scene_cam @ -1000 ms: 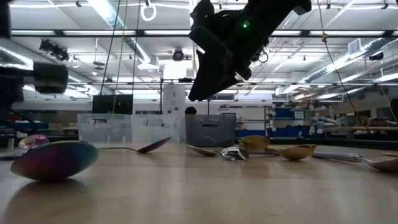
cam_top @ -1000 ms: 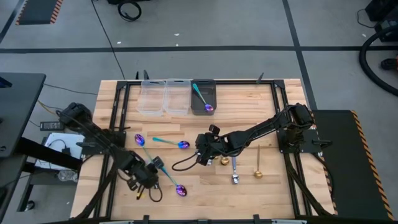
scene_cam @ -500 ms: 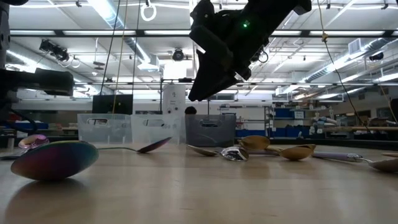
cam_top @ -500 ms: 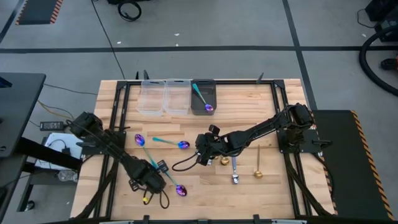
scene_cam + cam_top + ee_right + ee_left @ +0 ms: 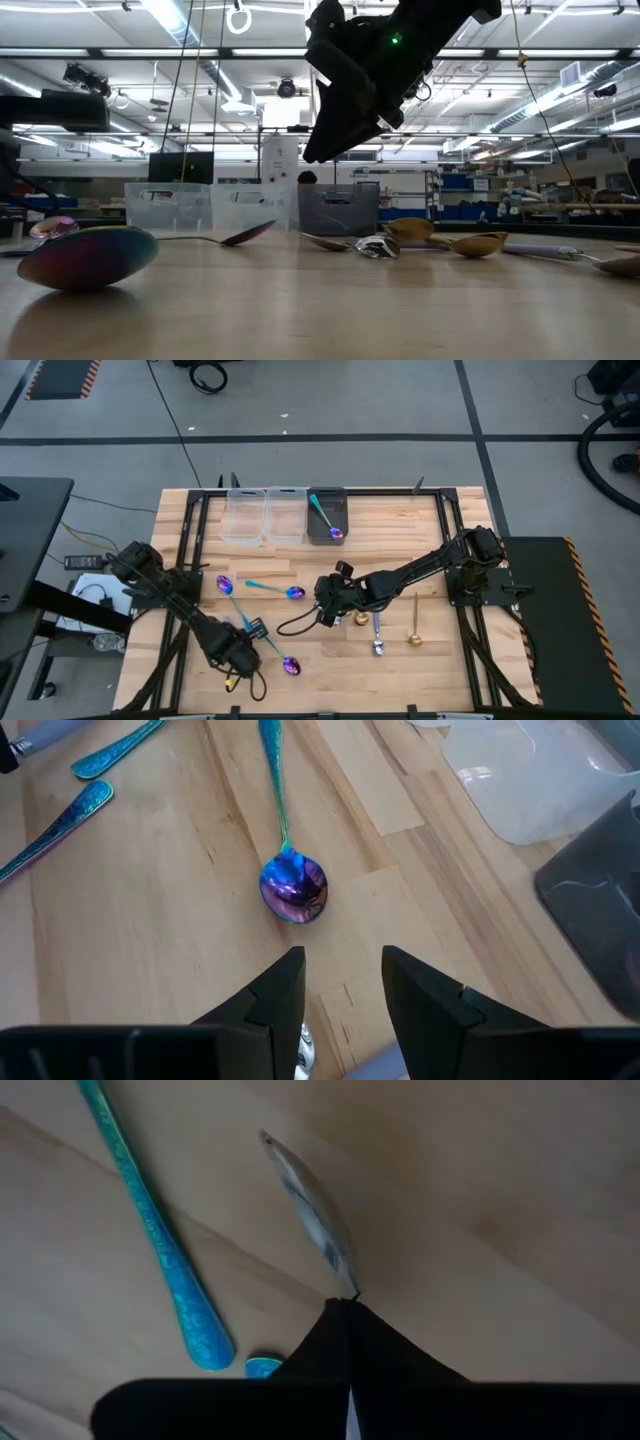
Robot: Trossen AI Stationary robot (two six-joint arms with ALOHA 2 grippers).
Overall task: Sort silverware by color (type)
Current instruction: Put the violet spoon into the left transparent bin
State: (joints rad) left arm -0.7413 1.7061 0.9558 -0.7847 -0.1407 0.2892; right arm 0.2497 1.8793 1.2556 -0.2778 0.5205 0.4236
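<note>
The right gripper (image 5: 342,982) hangs open mid-worktop; a teal spoon (image 5: 290,885) lies just ahead, bowl nearest the fingers, handle pointing straight away — left gripper (image 5: 232,653) closed.

Three bins (image 5: 285,515) stand along the desk's (image 5: 440,660) far edge, one spoon (image 5: 324,518) in the rightmost; other spoons (image 5: 270,588) lie scattered mid-desk.

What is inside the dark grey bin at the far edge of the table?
The dark grey bin holds one teal-handled spoon with its purple bowl toward the table's middle. The rest of its floor looks bare; the low view hides its inside.
</note>
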